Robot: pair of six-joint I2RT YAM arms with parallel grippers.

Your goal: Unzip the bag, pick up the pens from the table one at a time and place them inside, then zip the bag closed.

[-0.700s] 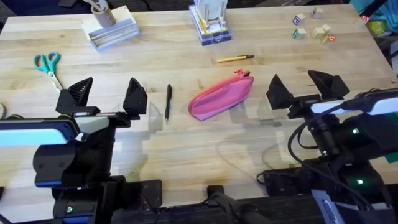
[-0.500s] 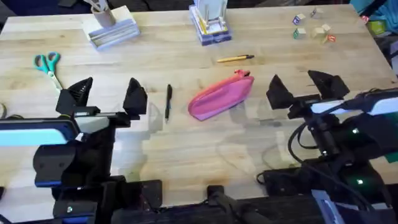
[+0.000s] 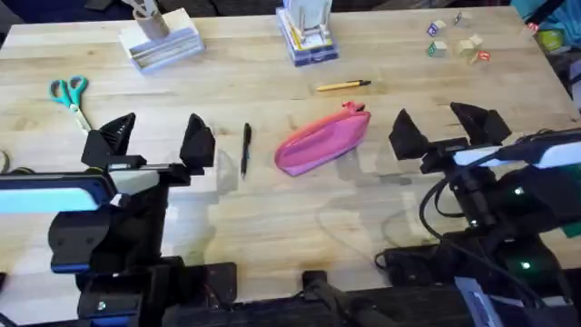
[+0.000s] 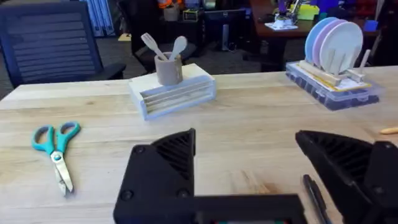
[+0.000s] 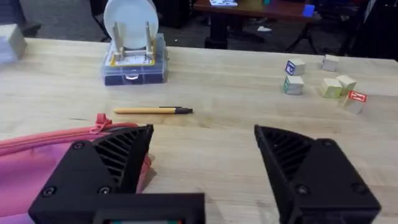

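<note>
No visible shift since the earlier frames: bag, pens and both arms in the same places.

Lower left of overhead: left gripper (image 3: 159, 136), fingers spread wide, holding nothing. Lower right: right gripper (image 3: 445, 125), likewise spread and empty.

Centre of overhead: pink bag (image 3: 322, 141) flat on the table (image 3: 272, 218), lying diagonally, zipper apparently closed, red pull tab (image 3: 349, 107) at upper-right end. Just left of bag, apart from it: black pen (image 3: 245, 148), nearly vertical in frame. Beyond bag, upper centre: yellow pen (image 3: 343, 85), roughly horizontal.

Judgement: bag soft and light, likely to slide or bunch when tab is tugged; best pinned at lower-left end while tab is pinched. Pens rigid, thin, prone to rolling; grasp across mid-barrel.

Far left: scissors (image 3: 70, 94), not wanted.
</note>
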